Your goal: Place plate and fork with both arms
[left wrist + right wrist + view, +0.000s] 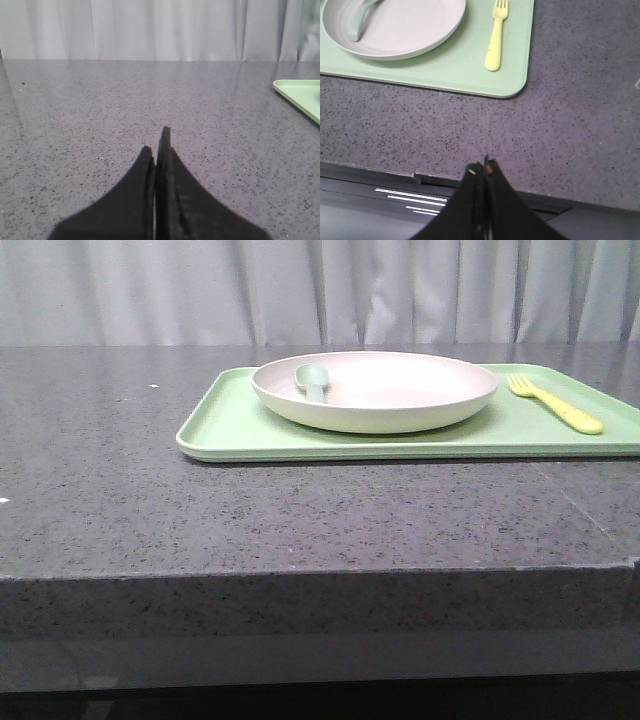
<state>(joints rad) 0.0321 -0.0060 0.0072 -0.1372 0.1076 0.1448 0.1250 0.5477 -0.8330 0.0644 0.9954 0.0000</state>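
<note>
While both grippers are idling with fingers pressed together on nothing, you are seeing the task items lying well apart from them. Plate [375, 390]: sitting on the light-green tray [230, 430], a pale spoon [311, 380] resting inside it. Fork [556, 403]: lying on the tray just beside the plate, tines pointing away from the robot. Right gripper [483, 167]: hanging over the counter's [200, 520] near edge, short of the tray's corner, the fork beyond it. Left gripper [157, 142]: facing bare counter, only a tray corner [300, 95] showing; plate and fork are not appearing in that view. Neither gripper is showing in the front view; the spoon's handle is probably leaning on the rim.
</note>
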